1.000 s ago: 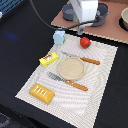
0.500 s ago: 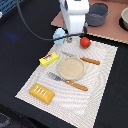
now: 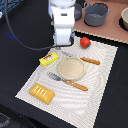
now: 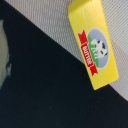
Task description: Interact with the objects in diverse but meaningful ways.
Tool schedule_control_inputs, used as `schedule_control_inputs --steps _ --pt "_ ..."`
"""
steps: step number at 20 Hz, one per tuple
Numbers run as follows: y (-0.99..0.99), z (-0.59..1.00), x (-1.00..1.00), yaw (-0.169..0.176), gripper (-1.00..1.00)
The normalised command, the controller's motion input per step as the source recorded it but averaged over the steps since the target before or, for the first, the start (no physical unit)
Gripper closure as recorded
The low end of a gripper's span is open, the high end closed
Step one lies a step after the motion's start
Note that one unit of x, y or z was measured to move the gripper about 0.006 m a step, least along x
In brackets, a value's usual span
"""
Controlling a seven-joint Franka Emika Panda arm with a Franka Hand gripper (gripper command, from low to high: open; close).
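The yellow butter box (image 3: 48, 59) lies on the striped mat (image 3: 102, 75) near its far edge toward the exterior view's left, just beside and below the arm's white wrist (image 3: 63, 25). The jaws are hidden; whether parted or closed cannot be told. The red tomato (image 3: 85, 42) sits by the mat's far edge.

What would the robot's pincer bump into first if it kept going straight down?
Probably the striped placemat near its edge, right beside the yellow butter box. The pincer's fingertips are not visible, and depth is unclear, so it might clip the box instead.
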Motion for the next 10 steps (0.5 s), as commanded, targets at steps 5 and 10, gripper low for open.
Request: schedule_control_inputs --steps 5,10 --pt "-0.20 0.04 0.04 0.170 -1.00" --pt "-0.11 0.03 0.05 0.173 -1.00"
